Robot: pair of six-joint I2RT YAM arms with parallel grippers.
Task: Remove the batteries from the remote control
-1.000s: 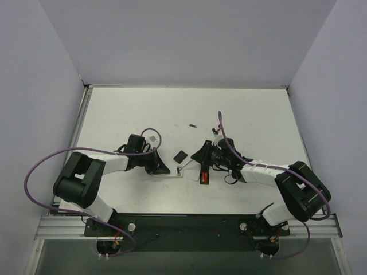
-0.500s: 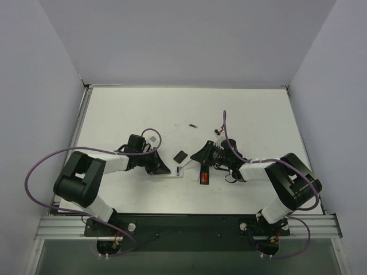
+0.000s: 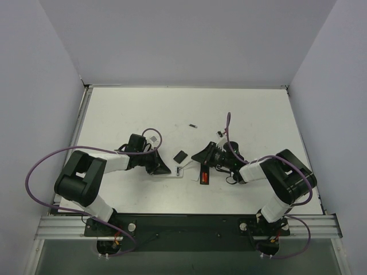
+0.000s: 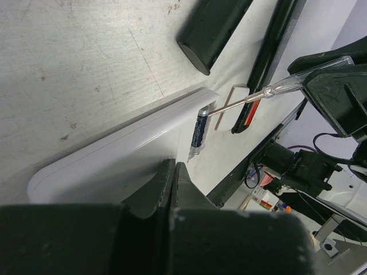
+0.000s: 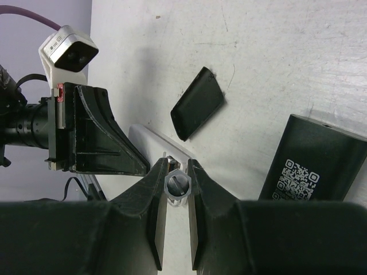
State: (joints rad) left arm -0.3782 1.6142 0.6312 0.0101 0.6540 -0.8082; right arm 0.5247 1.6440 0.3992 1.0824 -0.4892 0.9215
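from left wrist alone: screwdriver (image 4: 275, 89) tip at battery (image 4: 199, 129)

White remote (image 4: 114, 154), black cover (image 5: 196, 110), screwdriver (image 4: 275, 89)

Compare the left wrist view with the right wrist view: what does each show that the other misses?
Left wrist only: the metal tip of the clear-handled tool at a small dark cylinder by the end of the white remote, and a red strip, seemingly the batteries, in the black remote.
Right wrist only: a QR label on the black remote, and the left arm's wrist camera.
Both: the black cover piece, both remotes, and the tool held in the shut right pincer.
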